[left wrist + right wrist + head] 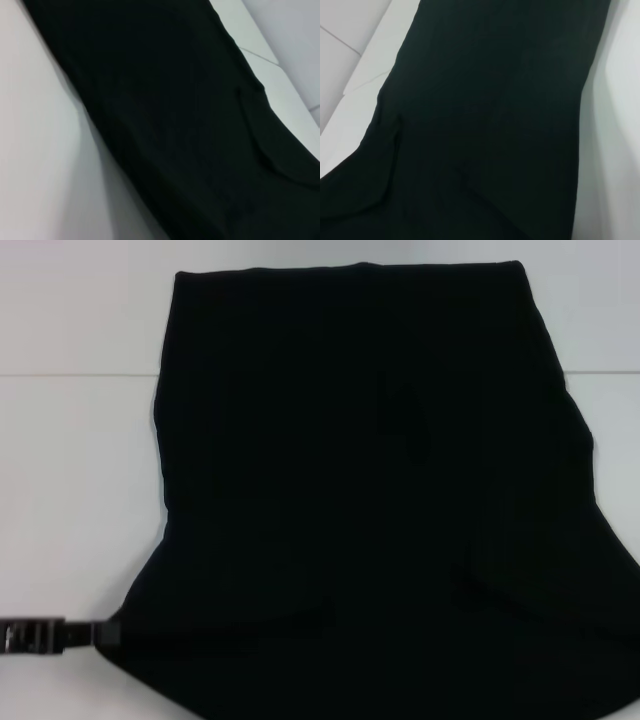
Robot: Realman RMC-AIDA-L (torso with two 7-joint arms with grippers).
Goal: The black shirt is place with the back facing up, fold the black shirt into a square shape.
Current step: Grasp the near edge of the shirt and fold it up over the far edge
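Note:
The black shirt (370, 490) is held up off the white table (70, 490) at its near side by both my grippers and fills most of the head view. Its straight far edge is at the top, and it widens toward the near edge, where the sleeves flare out. No lettering shows on it. My left gripper (100, 632) reaches in from the near left and meets the shirt's near left edge. Both wrist views look down on the shirt (175, 125) (485, 125) and show no fingers. My right gripper is out of view.
White tabletop (45, 165) shows to the left and right of the shirt. A thin seam line (80, 374) crosses the table toward the far side. Bare table (615, 140) also borders the cloth in the right wrist view.

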